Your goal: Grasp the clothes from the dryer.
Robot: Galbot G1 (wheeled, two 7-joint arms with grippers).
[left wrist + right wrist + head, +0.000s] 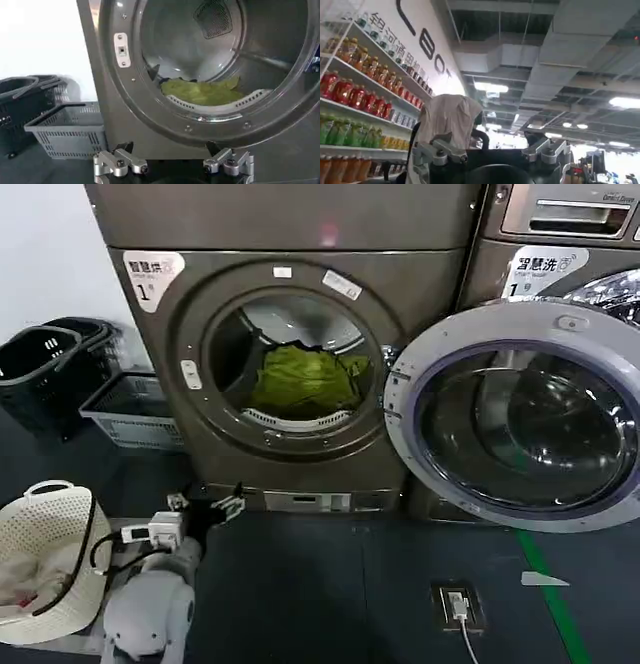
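Dark flooring ran up to the dryer, a bronze-grey front-loader bearing a white label numbered 1 at its upper corner. Its round door stood swung fully open to the right of the porthole, in front of the neighbouring machine. The clothes, a yellow-green bundle, lay inside the drum at the bottom of the opening, resting just behind the perforated inner rim; the left wrist view showed the same fabric low in the drum.

Left end effector was positioned low in front of the dryer, below and left of the porthole, well apart from the clothes. Its fingers were spread wide with nothing between them.

Right end effector pointed upward toward a ceiling, away from the dryer, beside shelving stocked with bottles. Its fingers were likewise apart and empty.

Left of the dryer stood a grey basket and dark baskets; a white basket sat nearer the robot on the floor.
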